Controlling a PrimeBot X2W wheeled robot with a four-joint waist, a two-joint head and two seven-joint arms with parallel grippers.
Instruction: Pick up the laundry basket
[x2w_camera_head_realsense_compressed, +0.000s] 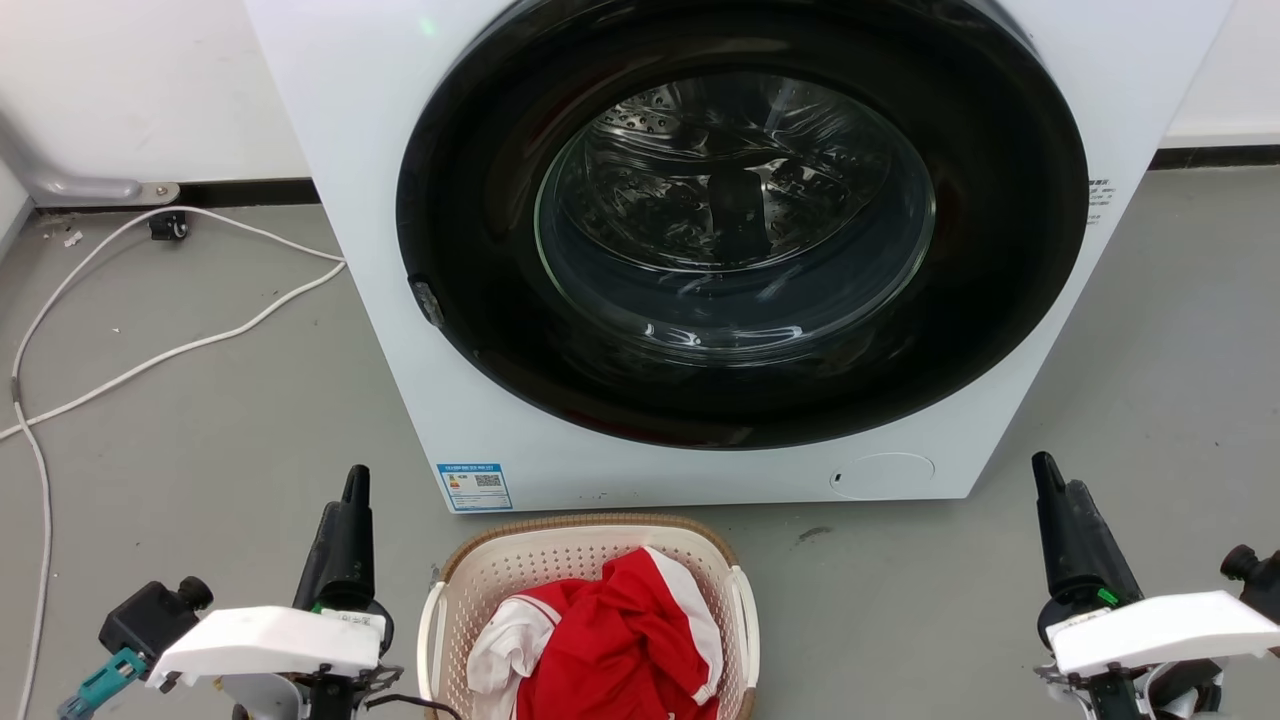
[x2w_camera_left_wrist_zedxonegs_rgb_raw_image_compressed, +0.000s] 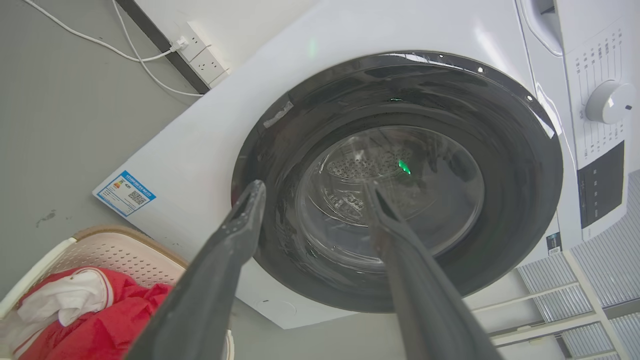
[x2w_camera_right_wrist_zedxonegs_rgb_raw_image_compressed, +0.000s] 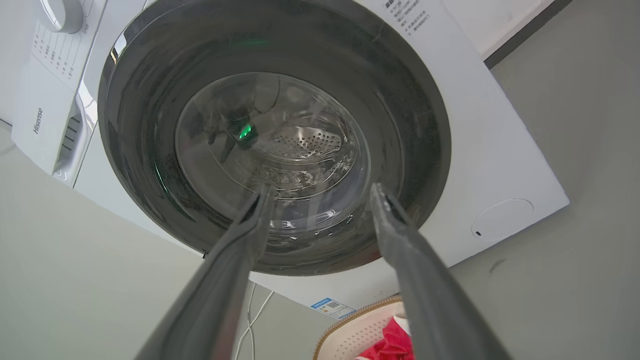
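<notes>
The laundry basket (x2w_camera_head_realsense_compressed: 560, 560) stands on the grey floor just in front of the washing machine, at the bottom centre of the head view. It is cream perforated plastic with a brown rim and white side handles, and holds red and white clothes (x2w_camera_head_realsense_compressed: 610, 640). My left gripper (x2w_camera_head_realsense_compressed: 350, 495) hovers to the basket's left, open, apart from it. My right gripper (x2w_camera_head_realsense_compressed: 1058, 478) is far off to the basket's right, also open. In the left wrist view the left gripper (x2w_camera_left_wrist_zedxonegs_rgb_raw_image_compressed: 315, 192) has nothing between its fingers, and the basket (x2w_camera_left_wrist_zedxonegs_rgb_raw_image_compressed: 115, 250) shows at lower left. The right gripper (x2w_camera_right_wrist_zedxonegs_rgb_raw_image_compressed: 321, 192) is equally bare, with the basket (x2w_camera_right_wrist_zedxonegs_rgb_raw_image_compressed: 360, 325) at the bottom.
The white washing machine (x2w_camera_head_realsense_compressed: 360, 200) with its round dark door (x2w_camera_head_realsense_compressed: 700, 400) shut rises right behind the basket. White cables (x2w_camera_head_realsense_compressed: 150, 350) trail over the floor at the left, running to a power strip (x2w_camera_left_wrist_zedxonegs_rgb_raw_image_compressed: 207, 57) at the wall. Bare floor lies on both sides of the basket.
</notes>
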